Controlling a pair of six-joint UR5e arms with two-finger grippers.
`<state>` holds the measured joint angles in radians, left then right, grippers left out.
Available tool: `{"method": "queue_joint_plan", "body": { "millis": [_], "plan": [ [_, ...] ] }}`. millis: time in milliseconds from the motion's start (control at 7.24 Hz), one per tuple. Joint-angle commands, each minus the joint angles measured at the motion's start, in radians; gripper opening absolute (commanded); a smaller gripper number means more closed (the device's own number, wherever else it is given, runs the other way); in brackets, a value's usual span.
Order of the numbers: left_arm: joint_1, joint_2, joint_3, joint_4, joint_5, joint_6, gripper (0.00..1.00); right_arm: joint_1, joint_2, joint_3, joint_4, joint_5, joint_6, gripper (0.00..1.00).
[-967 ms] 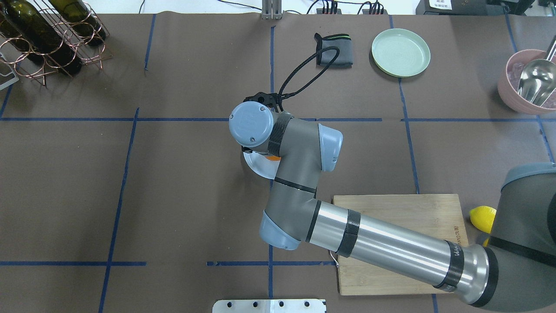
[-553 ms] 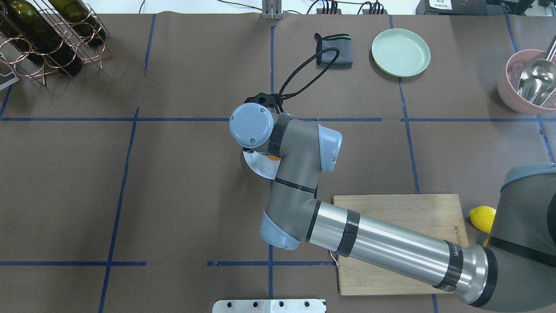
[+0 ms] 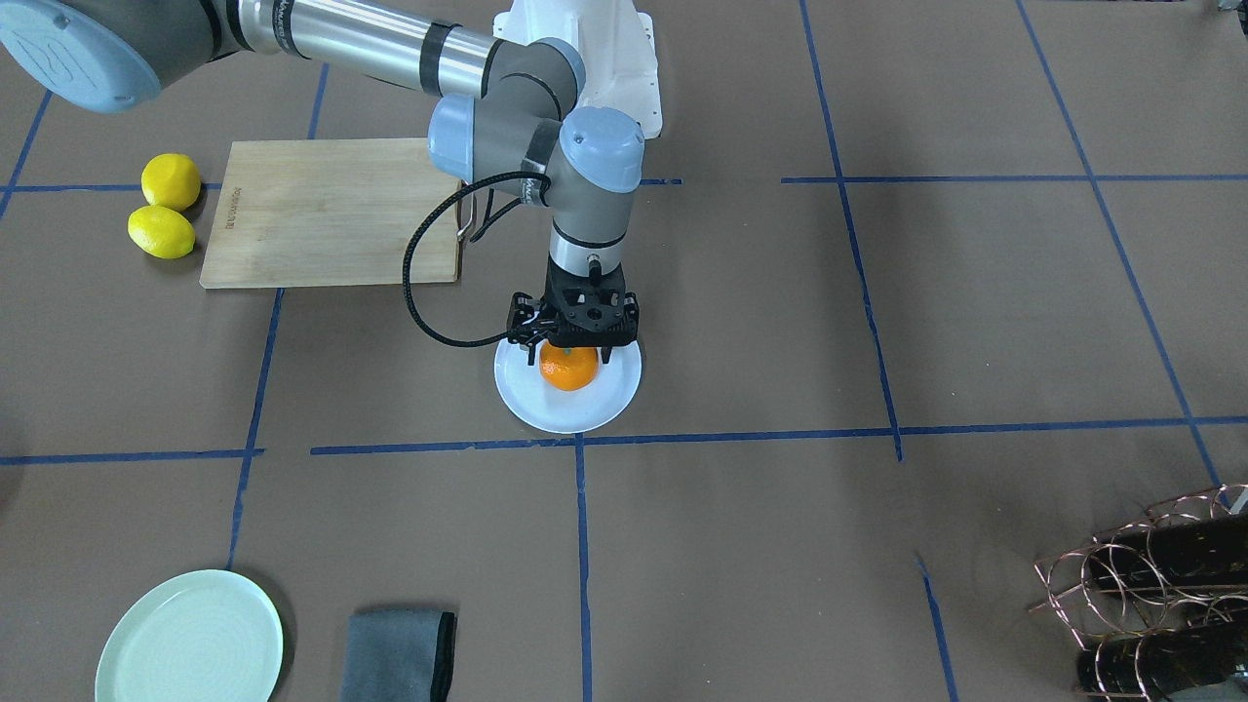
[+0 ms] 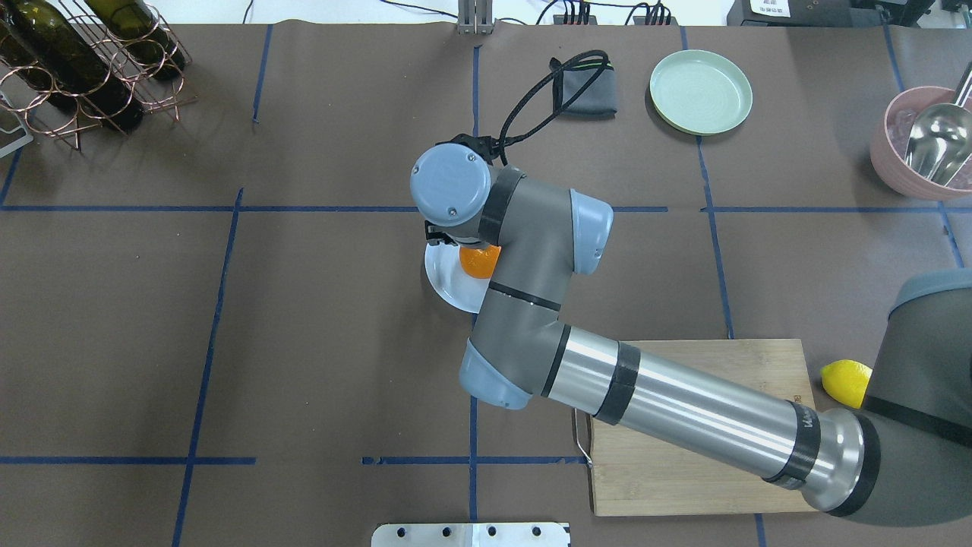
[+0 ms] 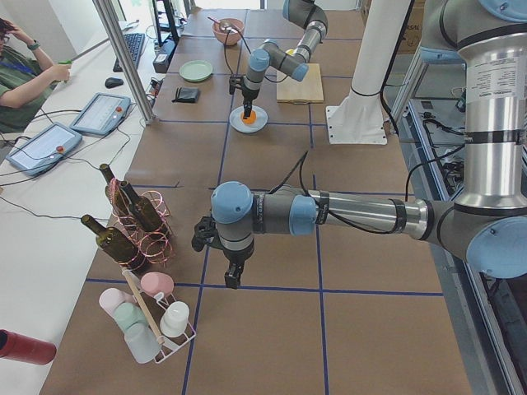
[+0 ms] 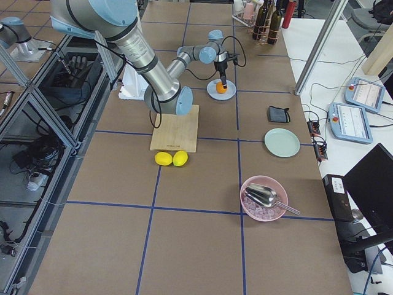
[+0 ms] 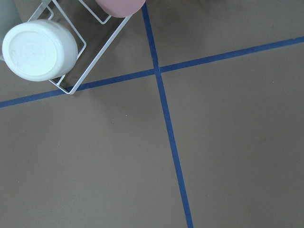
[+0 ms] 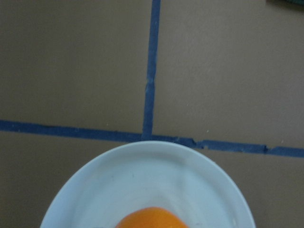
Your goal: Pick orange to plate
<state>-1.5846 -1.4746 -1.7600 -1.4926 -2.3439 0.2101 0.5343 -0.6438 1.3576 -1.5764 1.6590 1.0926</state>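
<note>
The orange (image 3: 568, 370) sits on the white plate (image 3: 561, 414), the right gripper (image 3: 573, 343) just above it, jaws spread and empty; it's light, firm, prone to roll, best pinched across its middle. For the left gripper (image 5: 232, 280), the jaws stand open

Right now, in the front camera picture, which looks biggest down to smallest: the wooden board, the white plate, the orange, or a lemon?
1. the wooden board
2. the white plate
3. the orange and a lemon look about alike. The right pincer hides the orange's top, so I won't rank them.
</note>
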Motion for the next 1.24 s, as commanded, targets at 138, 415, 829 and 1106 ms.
{"method": "queue_joint_plan", "body": {
  "millis": [138,415,829,1106],
  "plan": [
    [0.000,0.016,0.007,0.008,-0.008,0.003,1.00,0.264,-0.150,0.170,-0.005,0.300,-0.318,1.00],
    [-0.002,0.016,-0.007,0.021,-0.006,0.005,1.00,0.465,-0.326,0.274,-0.007,0.480,-0.625,1.00],
    [-0.005,0.016,-0.010,0.021,-0.009,0.006,1.00,0.761,-0.584,0.336,-0.088,0.590,-1.108,1.00],
    [-0.005,0.031,-0.012,0.020,-0.015,0.008,1.00,0.875,-0.773,0.345,-0.073,0.569,-1.351,1.00]
  ]
}}
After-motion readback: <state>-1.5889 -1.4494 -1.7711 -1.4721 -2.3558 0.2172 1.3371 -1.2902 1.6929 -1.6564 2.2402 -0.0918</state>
